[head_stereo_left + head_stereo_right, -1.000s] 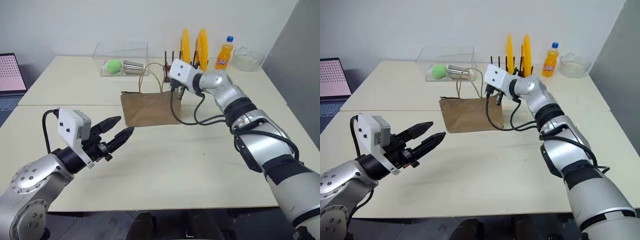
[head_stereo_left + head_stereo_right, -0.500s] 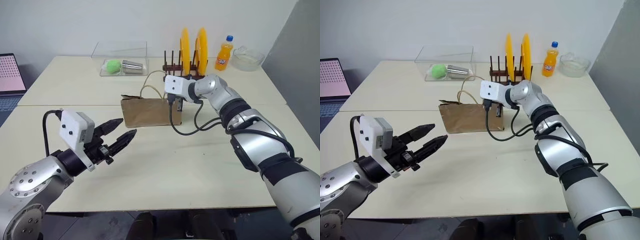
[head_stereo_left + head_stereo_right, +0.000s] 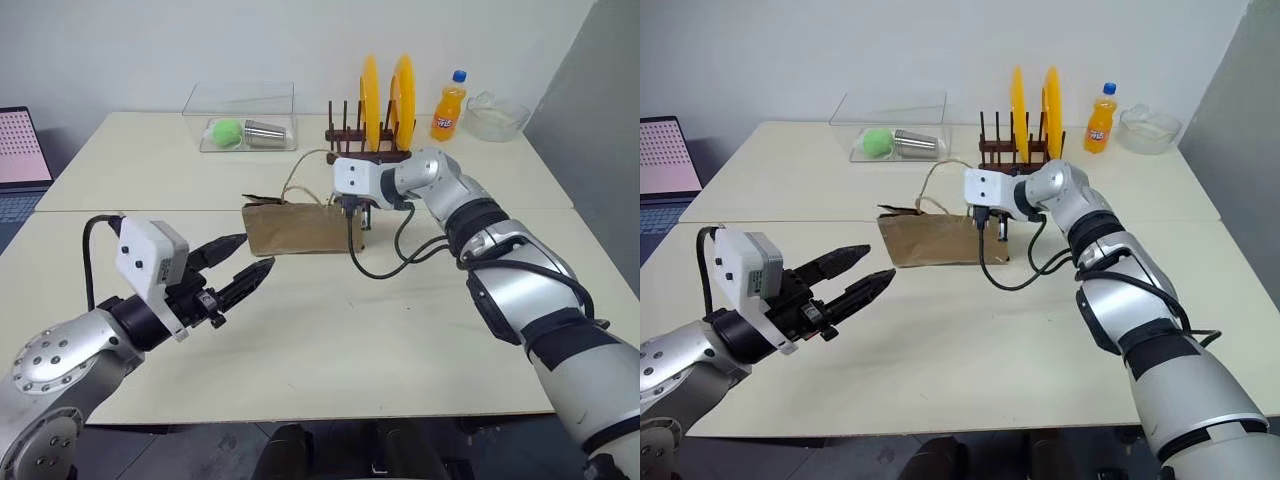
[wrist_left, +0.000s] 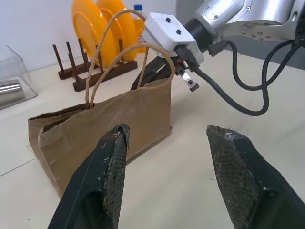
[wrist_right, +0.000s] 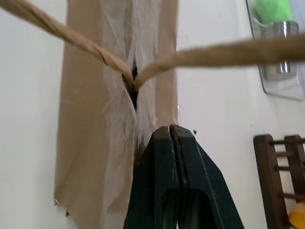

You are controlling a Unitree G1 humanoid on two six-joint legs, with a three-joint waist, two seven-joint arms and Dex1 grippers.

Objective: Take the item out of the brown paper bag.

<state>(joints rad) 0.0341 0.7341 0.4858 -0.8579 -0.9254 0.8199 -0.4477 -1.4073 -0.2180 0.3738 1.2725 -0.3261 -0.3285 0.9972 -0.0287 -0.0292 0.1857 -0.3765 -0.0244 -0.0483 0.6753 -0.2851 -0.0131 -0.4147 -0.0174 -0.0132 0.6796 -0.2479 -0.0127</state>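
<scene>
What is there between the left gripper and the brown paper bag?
Only bare table: in the left eye view, the left gripper hangs apart from the brown paper bag.

Two cream tables (image 3: pixel 330 330) stand pushed together, the seam running left to right. The brown paper bag (image 3: pixel 295 228) stands by the seam near the middle. On the far table sit a clear tray (image 3: pixel 240 115) at left, a dish rack (image 3: pixel 368 130), an orange bottle (image 3: pixel 450 107) and a glass bowl (image 3: pixel 497 117) at far right.
</scene>
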